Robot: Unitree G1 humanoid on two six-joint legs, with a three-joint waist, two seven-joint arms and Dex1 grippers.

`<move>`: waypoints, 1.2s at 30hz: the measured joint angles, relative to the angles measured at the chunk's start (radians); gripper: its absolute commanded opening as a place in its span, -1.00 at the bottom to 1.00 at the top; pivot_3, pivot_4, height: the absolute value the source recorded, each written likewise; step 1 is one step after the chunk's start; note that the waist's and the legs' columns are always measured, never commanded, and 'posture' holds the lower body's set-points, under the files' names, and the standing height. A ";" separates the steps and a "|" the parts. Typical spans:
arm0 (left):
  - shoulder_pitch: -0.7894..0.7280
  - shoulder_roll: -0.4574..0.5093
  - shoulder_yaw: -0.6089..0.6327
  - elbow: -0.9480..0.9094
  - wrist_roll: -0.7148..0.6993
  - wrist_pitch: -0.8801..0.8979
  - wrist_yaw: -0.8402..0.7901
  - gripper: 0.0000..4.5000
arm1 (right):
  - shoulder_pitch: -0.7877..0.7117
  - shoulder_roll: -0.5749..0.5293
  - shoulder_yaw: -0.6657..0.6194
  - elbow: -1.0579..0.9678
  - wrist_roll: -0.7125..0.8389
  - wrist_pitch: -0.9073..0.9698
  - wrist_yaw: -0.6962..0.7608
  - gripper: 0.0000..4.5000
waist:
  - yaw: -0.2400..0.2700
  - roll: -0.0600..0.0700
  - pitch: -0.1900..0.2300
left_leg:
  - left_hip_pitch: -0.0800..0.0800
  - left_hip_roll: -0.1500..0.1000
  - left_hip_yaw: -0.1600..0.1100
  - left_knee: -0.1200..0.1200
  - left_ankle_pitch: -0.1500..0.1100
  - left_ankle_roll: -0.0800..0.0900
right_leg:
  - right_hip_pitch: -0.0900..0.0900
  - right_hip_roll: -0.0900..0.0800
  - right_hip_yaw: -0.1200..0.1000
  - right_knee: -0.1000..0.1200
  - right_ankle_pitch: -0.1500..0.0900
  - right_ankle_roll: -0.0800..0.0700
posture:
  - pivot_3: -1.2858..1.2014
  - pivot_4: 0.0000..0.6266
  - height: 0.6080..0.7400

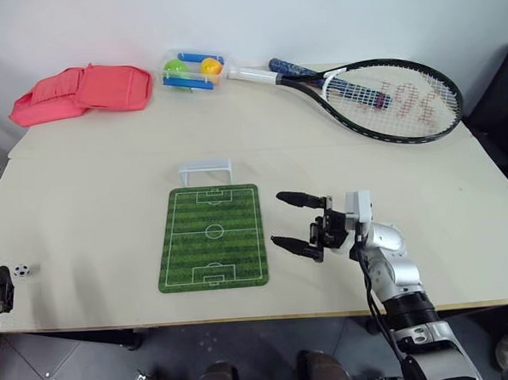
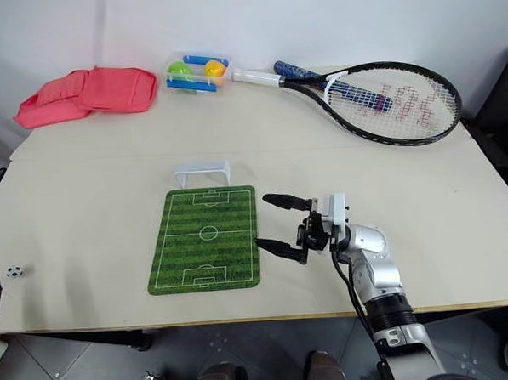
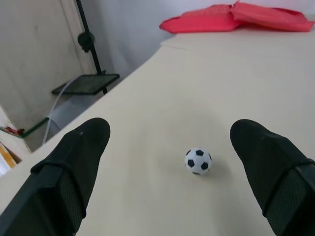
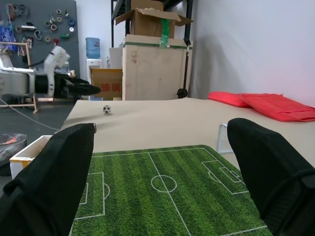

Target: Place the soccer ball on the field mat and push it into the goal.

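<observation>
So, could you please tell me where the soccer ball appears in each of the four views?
Left eye view: soccer ball near the table's front left edge.
Right eye view: same spot, far left.
Left wrist view: on the table.
Right wrist view: small, beyond the field mat.
Shared landmark: the red pouch.

Left pincer (image 1: 1,287): cut off by the frame's left edge in the head views, only a small part visible near the soccer ball (image 1: 20,271). Goal (image 4: 224,138): mostly hidden behind a right pincer finger (image 4: 268,172) in the right wrist view. Tennis racket (image 1: 391,98): string lettering too small to read.
</observation>
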 measured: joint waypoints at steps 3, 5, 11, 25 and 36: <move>-0.069 0.043 -0.026 0.106 0.020 0.029 -0.032 0.99 | 0.011 0.003 0.001 -0.003 -0.005 0.000 -0.008 1.00 | 0.000 0.000 0.000 | 0.000 0.000 0.001 0.000 0.000 0.000 | 0.000 0.000 0.000 0.000 0.000 0.000 | 0.03 -0.52 1.00; -0.093 0.054 -0.051 0.163 0.040 0.027 -0.075 0.99 | 0.016 0.006 0.001 -0.010 -0.006 0.000 -0.014 1.00 | -0.001 0.000 0.000 | 0.000 0.000 0.001 0.000 0.000 -0.001 | -0.001 0.000 0.001 0.000 0.000 0.000 | 0.03 -0.52 1.00; -0.195 0.082 -0.079 0.341 0.085 -0.036 -0.153 0.99 | 0.045 0.013 0.002 -0.054 -0.006 0.005 -0.036 1.00 | -0.001 -0.001 0.000 | 0.000 0.001 0.005 0.000 0.000 -0.001 | -0.004 0.001 0.001 0.002 0.000 -0.001 | 0.03 -0.52 1.00; -0.236 0.085 -0.101 0.398 0.099 -0.088 -0.202 -0.42 | 0.062 0.021 0.010 -0.111 -0.006 0.031 -0.067 1.00 | 0.002 -0.001 0.000 | 0.000 0.004 0.014 0.000 0.000 -0.002 | -0.012 0.000 0.001 0.009 0.002 -0.004 | 0.03 -0.52 1.00; -0.199 0.059 -0.138 0.192 -0.040 -0.103 -0.511 -0.62 | 0.068 -0.028 -0.013 -0.172 0.057 0.069 -0.005 1.00 | 0.004 -0.002 -0.001 | -0.001 0.007 0.017 0.001 0.000 -0.003 | -0.014 0.002 -0.001 0.009 0.003 -0.007 | 0.03 -0.52 1.00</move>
